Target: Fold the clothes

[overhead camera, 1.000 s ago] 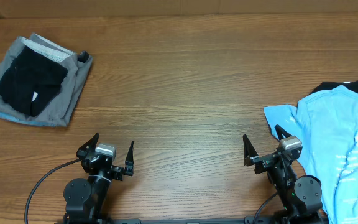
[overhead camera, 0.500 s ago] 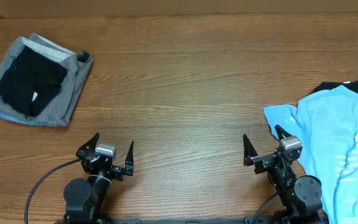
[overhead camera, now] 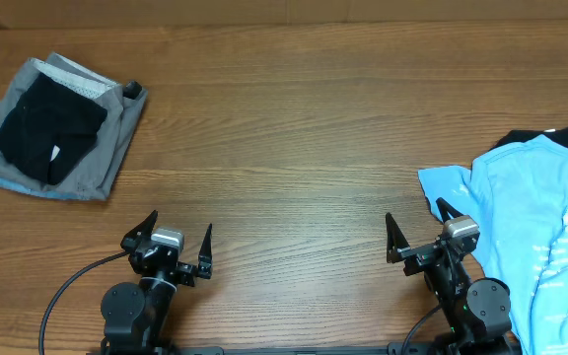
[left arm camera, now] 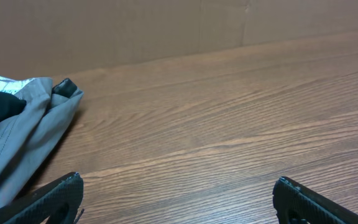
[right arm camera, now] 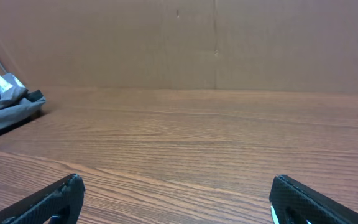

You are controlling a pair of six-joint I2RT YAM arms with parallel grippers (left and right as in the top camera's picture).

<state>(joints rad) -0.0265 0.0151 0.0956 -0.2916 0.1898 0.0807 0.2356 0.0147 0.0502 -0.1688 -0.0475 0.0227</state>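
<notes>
A light-blue T-shirt (overhead camera: 535, 232) with white lettering lies rumpled at the table's right edge, over a black garment (overhead camera: 540, 136). A folded stack of grey (overhead camera: 92, 148) and black (overhead camera: 42, 128) garments sits at the far left; it also shows in the left wrist view (left arm camera: 17, 134) and the right wrist view (right arm camera: 5, 102). My left gripper (overhead camera: 177, 233) is open and empty near the front edge. My right gripper (overhead camera: 414, 225) is open and empty, its right finger beside the T-shirt's sleeve. Both wrist views show wide-open fingers over bare wood (left arm camera: 179, 193) (right arm camera: 176, 196).
A brown cardboard wall (right arm camera: 216, 43) stands along the table's far edge. The wooden table (overhead camera: 284, 148) stretches between the two piles. A black cable (overhead camera: 67, 291) curls by the left arm's base.
</notes>
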